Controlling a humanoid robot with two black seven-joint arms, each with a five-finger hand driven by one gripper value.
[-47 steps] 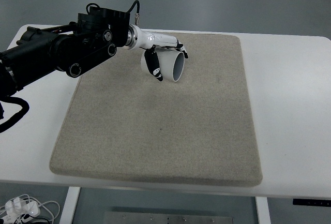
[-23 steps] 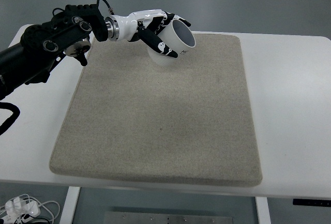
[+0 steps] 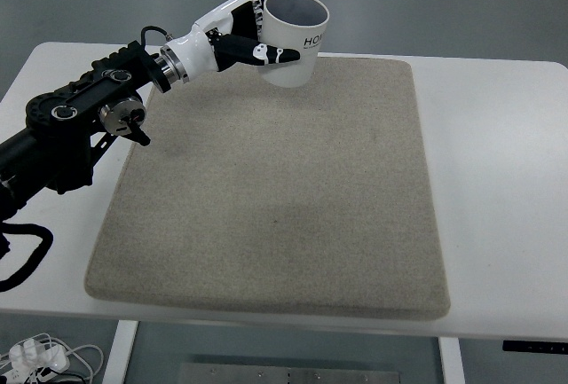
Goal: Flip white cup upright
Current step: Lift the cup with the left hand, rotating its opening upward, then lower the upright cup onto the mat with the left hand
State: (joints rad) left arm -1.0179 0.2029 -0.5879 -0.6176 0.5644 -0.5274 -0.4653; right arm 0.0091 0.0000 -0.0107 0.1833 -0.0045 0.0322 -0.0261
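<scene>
Since half a second ago the white cup (image 3: 295,38) has turned from tilted to nearly upright, mouth up, and risen to the far edge of the beige mat (image 3: 275,189). The left hand (image 3: 244,34) grips it, fingers (image 3: 266,54) wrapped around its side, holding it above the mat's far edge.

The cup (image 3: 295,40) is white with dark lettering on its side and a greyish inside. The left hand (image 3: 240,31) is white with black finger sections, on a black arm (image 3: 75,127). The mat (image 3: 275,189) is a speckled beige-grey, the desk (image 3: 497,189) plain white, the floor (image 3: 444,3) grey-blue.
</scene>
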